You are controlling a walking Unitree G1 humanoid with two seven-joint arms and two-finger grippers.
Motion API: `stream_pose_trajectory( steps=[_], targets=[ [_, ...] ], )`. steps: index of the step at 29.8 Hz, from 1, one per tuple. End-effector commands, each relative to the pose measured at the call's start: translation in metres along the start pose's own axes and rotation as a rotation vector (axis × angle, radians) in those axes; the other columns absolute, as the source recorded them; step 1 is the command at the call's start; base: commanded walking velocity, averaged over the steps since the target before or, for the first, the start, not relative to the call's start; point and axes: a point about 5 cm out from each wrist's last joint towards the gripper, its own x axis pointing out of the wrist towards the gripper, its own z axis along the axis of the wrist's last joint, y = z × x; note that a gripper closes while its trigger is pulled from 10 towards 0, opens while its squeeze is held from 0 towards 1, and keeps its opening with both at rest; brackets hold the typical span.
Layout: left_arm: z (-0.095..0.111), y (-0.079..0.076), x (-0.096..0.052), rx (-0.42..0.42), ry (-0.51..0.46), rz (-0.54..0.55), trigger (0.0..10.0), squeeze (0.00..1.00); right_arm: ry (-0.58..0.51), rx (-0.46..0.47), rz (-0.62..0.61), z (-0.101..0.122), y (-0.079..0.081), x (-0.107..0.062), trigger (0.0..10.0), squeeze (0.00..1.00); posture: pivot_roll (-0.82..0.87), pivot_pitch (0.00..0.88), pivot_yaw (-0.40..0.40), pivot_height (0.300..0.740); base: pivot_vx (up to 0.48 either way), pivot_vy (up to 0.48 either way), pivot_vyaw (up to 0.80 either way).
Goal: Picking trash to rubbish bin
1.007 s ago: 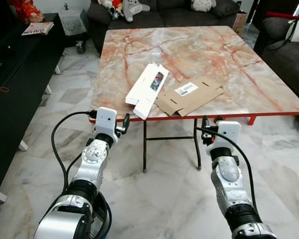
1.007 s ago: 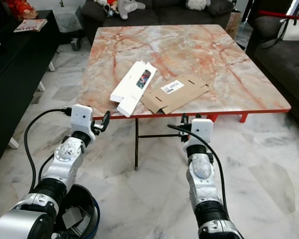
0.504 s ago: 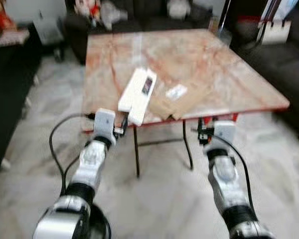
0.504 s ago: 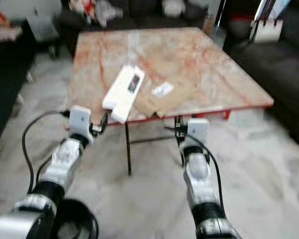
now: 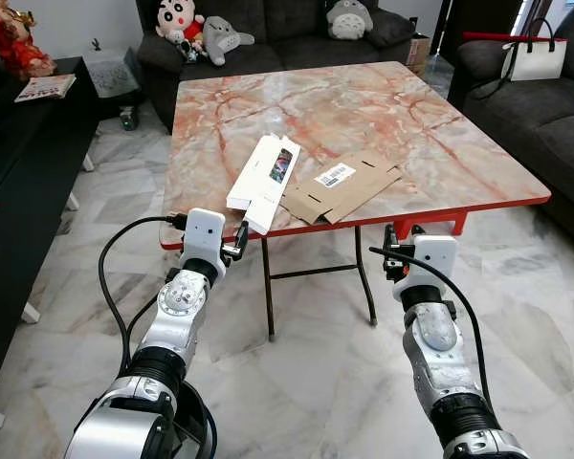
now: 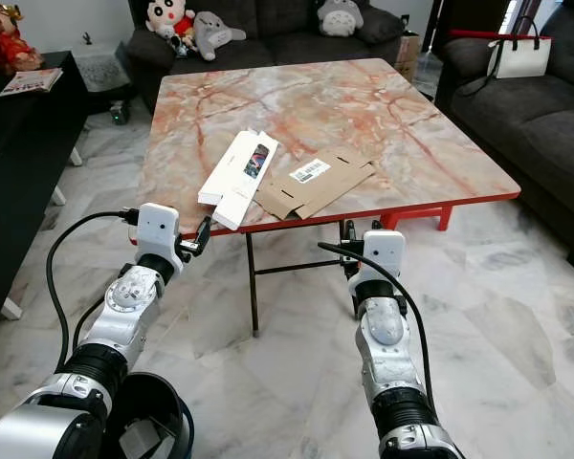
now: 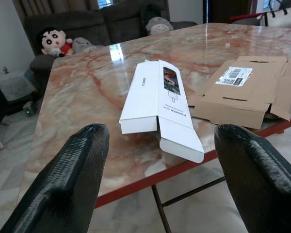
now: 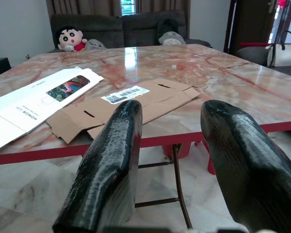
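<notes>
Standing short of the table point(image 5: 440, 124), robot w/ both arms raised fwd, forearms roughly level, wrists a little above edge height. L gripper point(image 7: 155, 160): fingers point(image 7: 68, 179) wide apart, nothing between them, aimed at the white box point(image 5: 264, 170), which lies just ahead of and slightly below it, one end poking over the near edge. R gripper point(image 8: 169, 145): fingers also apart, empty, pointing at the flat brown card point(image 5: 342, 184) w/ a barcode label; card lies ahead and a little to that gripper's left, touching the box and partly tucked under it.

Why so placed (judgement): both trash items sit at the near edge, so each arm is pre-aimed at the closer one; jaws held open ready for a grasp. The overhanging box end looks like the easiest pinch point for L. The card is thin and flush w/ the tabletop, likely harder to lift; R may need to slide it to the edge first.

Bin point(image 6: 148, 421) sits low beside the robot's left, under L elbow, some scraps in it. Nothing picked yet; task at approach stage.
</notes>
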Motion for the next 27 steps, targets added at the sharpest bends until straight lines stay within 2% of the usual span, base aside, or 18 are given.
stream_pose_trajectory(
  steps=[1, 5, 27],
  targets=[
    [0.0023, 0.0008, 0.0012, 0.023, -0.002, -0.004, 10.0, 0.00, -0.008, 0.010, -0.018, 0.0040, -0.0012, 0.0036, 10.0, 0.00, 0.17, 0.027, 0.029, 0.740, 0.244, 0.000, -0.48],
    [0.0017, 0.0004, 0.0009, 0.025, 0.000, -0.005, 10.0, 0.00, -0.016, 0.000, -0.007, 0.0043, -0.0012, 0.0031, 10.0, 0.00, 0.17, 0.026, 0.028, 0.740, 0.257, 0.000, -0.57],
    [0.0018, -0.0003, 0.0008, 0.019, -0.003, -0.001, 10.0, 0.00, -0.030, -0.011, 0.015, 0.0061, 0.0024, 0.0031, 10.0, 0.00, 0.17, 0.027, 0.025, 0.740, 0.324, 0.000, 0.00]
  ],
)
